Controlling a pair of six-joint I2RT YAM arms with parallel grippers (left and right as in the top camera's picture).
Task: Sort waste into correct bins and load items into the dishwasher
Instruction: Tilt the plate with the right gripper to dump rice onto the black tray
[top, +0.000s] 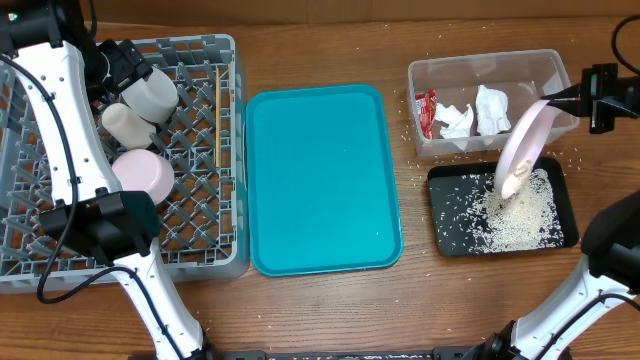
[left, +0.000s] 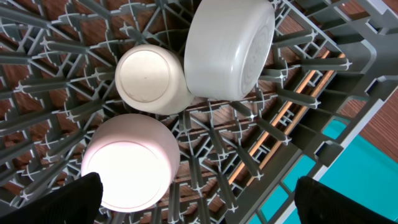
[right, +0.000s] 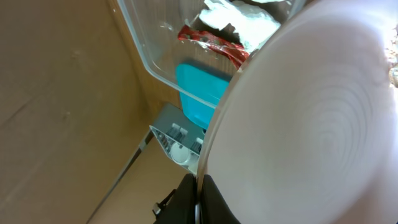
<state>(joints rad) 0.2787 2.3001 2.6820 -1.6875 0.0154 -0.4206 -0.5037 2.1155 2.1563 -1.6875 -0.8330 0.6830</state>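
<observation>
Tilting steeply over the shallow black rectangular tray (top: 441, 238), the large round light pink plate (top: 522, 150) was clamped at its upper rim by the right gripper (top: 552, 101), with its lower edge down among the heaped white rice-like grains (top: 522, 215); whether the edge touched the tray floor could not be told. Just behind, the clear plastic rectangular tub (top: 485, 57) held the crumpled white paper napkins (top: 490, 108) and the small red-and-white wrapper (top: 426, 110).

On the far side of the teal serving tray (top: 320, 180), the grey lattice dish rack (top: 200, 215) held two white cups (top: 150, 92) (top: 125, 122), a small pale pink bowl (top: 143, 172) and the thin wooden chopsticks (top: 217, 115). The left gripper (left: 199, 202) hung above the crockery with its fingers spread apart and nothing between them.

The main risk seemed to be the grip itself: a narrow pinch on a smooth rim, with the plate's weight hanging below, could let the plate swing or slide out and land on the tray. Grains clinging to the plate's face would probably drop onto the teal tray or wooden table (top: 330, 310) on the way to the rack. The black tray's low rim would not stop grains from bouncing out; loose grains (top: 410, 130) already lay on the wood nearby and looked too small to pinch easily.
</observation>
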